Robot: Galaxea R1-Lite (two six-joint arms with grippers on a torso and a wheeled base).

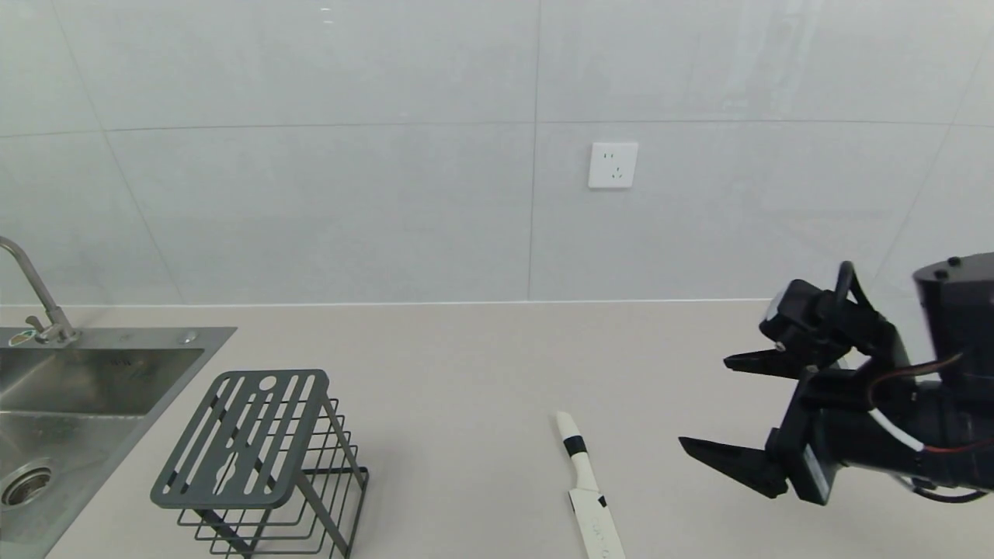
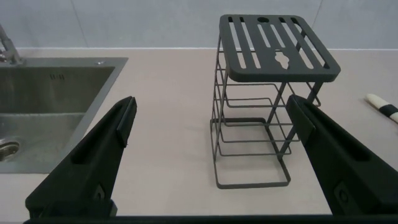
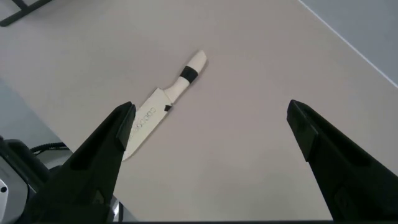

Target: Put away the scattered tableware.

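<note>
Right gripper [image 1: 703, 401] first, up close over the right end of the bench, black fingers spread wide and nothing between them. It hangs above the surface, off to the right of the knife and not touching it. From the right wrist view the same gripper [image 3: 209, 112] is splayed the same way, with the knife lying on the bench below.

Now the surface: a pale beige, matte kitchen bench [image 1: 466, 365] running back to a wall of large light grey tiles [image 1: 311, 194], with 1 white wall socket [image 1: 613, 164] above the back edge. At the left end sits a stainless steel sink [image 1: 70, 380] with a curved metal tap [image 1: 31, 283] at its back rim.

Just right of the sink, near the front edge, stands a dark grey wire knife rack with a slotted top plate [image 1: 248, 435], upright on the bench. The left gripper [image 2: 211, 102] is released too, both fingers wide apart, with the rack [image 2: 277, 50] standing beyond them and the sink [image 2: 56, 93] off to one side.

And the piece to watch: a white-bladed knife with a cream handle and 1 black band [image 1: 582, 481], lying flat near the front edge, right of the rack and well apart from it. Its long axis runs nearly front to back: handle end toward the back wall and leaning slightly left, blade toward the front edge. The right wrist view catches the knife [image 3: 163, 106] whole, and the left wrist view only the handle tip [image 2: 382, 106].
</note>
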